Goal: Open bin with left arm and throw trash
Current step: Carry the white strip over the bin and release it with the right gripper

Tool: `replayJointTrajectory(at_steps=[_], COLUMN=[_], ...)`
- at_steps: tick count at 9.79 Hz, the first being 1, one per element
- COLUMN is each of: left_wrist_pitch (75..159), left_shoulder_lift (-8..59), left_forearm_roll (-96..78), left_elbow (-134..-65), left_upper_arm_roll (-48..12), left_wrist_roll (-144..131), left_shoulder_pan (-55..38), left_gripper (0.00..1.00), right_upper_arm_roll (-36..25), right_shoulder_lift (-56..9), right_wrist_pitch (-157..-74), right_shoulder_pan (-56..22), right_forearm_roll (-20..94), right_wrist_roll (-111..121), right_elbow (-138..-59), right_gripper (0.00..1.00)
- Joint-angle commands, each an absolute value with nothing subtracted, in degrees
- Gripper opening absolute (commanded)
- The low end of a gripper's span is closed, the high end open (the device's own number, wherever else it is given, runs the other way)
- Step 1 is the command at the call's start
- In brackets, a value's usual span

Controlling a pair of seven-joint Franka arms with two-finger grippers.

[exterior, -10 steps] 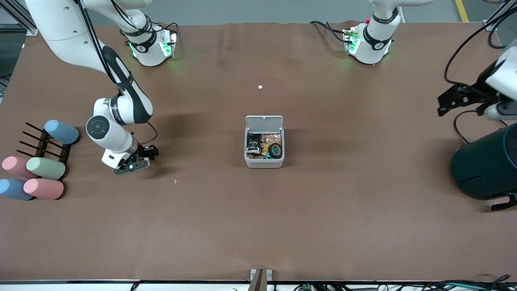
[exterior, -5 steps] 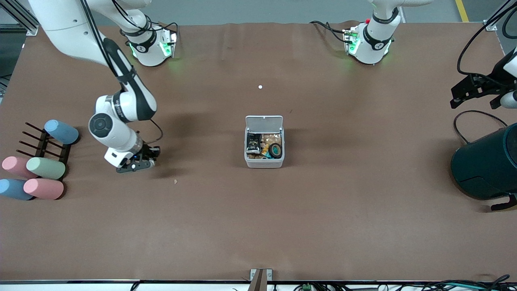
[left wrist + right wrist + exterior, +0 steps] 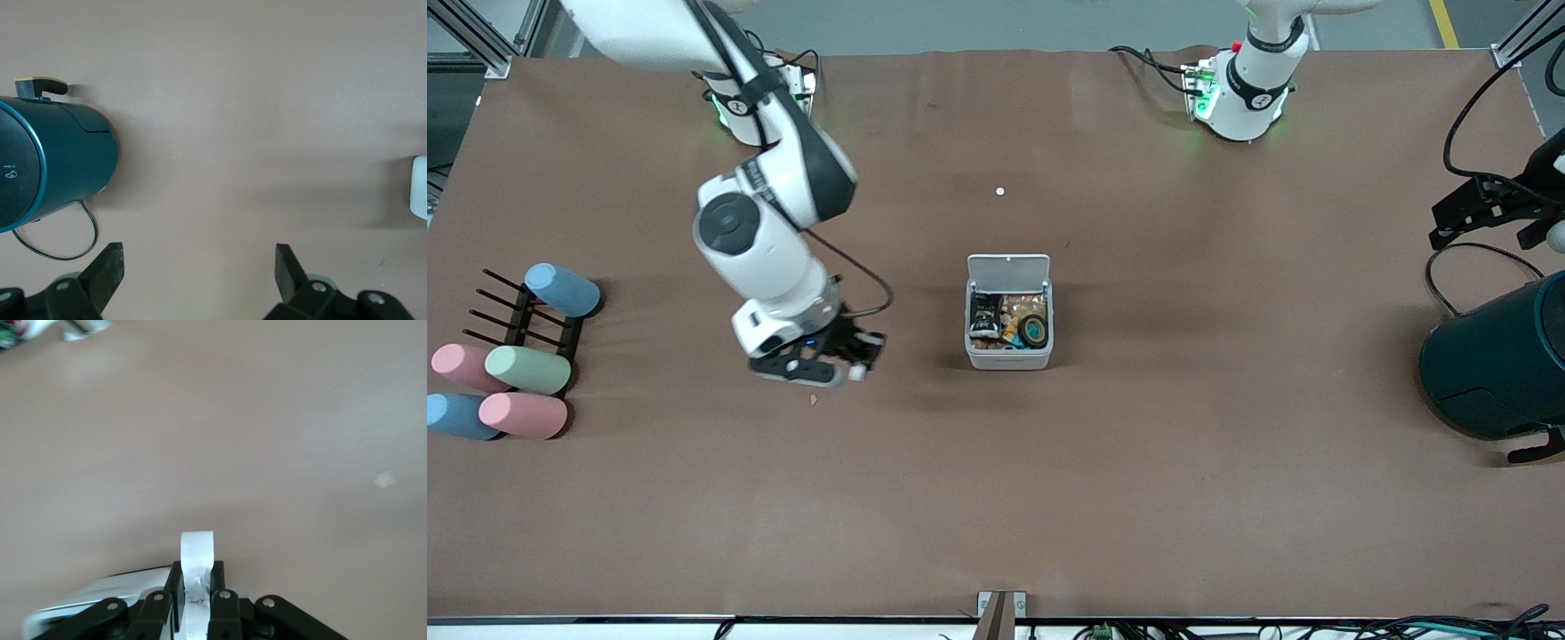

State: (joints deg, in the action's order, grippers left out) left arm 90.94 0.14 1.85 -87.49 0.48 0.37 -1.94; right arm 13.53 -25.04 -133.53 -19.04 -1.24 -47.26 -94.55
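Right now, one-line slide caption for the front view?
Right gripper carries a small white band toward the open bin; left gripper waits open above the teal cylinder.

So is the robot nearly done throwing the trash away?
Partly. The bin is already open, with a wrapper and tape roll inside. The right gripper holds a white piece over the table beside the bin, not yet dropped. The left gripper waits open.

Front view looked down from high across the table [image 3: 996, 498], facing both bases at 12 o'clock. Left wrist view faced straight down, high over the teal cylinder [image 3: 50, 167], also in front view at 3 o'clock. Right wrist view looked down from well above bare tabletop.
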Motion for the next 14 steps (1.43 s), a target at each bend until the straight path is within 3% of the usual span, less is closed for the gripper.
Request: replayJointTrajectory(at_steps=[1, 4, 7, 11, 12, 13, 14], left_wrist_pitch=[89.30, 89.30, 89.30, 89.21, 89.21, 89.21, 89.30], left_shoulder_lift=[0.62, 0.79, 0.79, 0.79, 0.79, 0.79, 0.79], left_forearm_roll=[1.14, 1.23, 1.23, 1.23, 1.23, 1.23, 1.23], left_elbow=[-85.69, -85.78, -85.78, -85.78, -85.78, -85.78, -85.78], left_upper_arm_roll=[0.62, 0.70, 0.62, 0.44, 0.44, 0.44, 0.44], left_wrist_roll=[-0.09, -0.26, -0.26, 0.26, 0.26, -0.08, -0.09], left_shoulder_pan=[-1.93, -1.06, -1.32, -1.58, -1.67, -1.76, -1.84], left_gripper=[1.00, 1.00, 1.00, 1.00, 1.00, 1.00, 1.00], right_upper_arm_roll=[13.10, 13.01, 13.01, 13.01, 13.01, 13.01, 13.01], right_shoulder_lift=[-32.85, -33.92, -33.93, -34.45, -34.54, -35.32, -35.33], right_wrist_pitch=[-132.89, -128.96, -122.28, -122.52, -122.52, -122.69, -123.65], right_shoulder_pan=[-26.16, -31.10, -31.11, -32.87, -32.87, -32.96, -32.87], right_forearm_roll=[-1.32, -1.23, -1.32, -1.49, -1.67, -1.93, -1.85], right_wrist_roll=[-55.61, -58.61, -59.15, -59.59, -59.59, -59.59, -59.59], right_elbow=[-85.01, -85.25, -85.34, -85.26, -85.25, -85.25, -85.25], right_gripper=[0.00, 0.00, 0.00, 0.03, 0.05, 0.16, 0.17])
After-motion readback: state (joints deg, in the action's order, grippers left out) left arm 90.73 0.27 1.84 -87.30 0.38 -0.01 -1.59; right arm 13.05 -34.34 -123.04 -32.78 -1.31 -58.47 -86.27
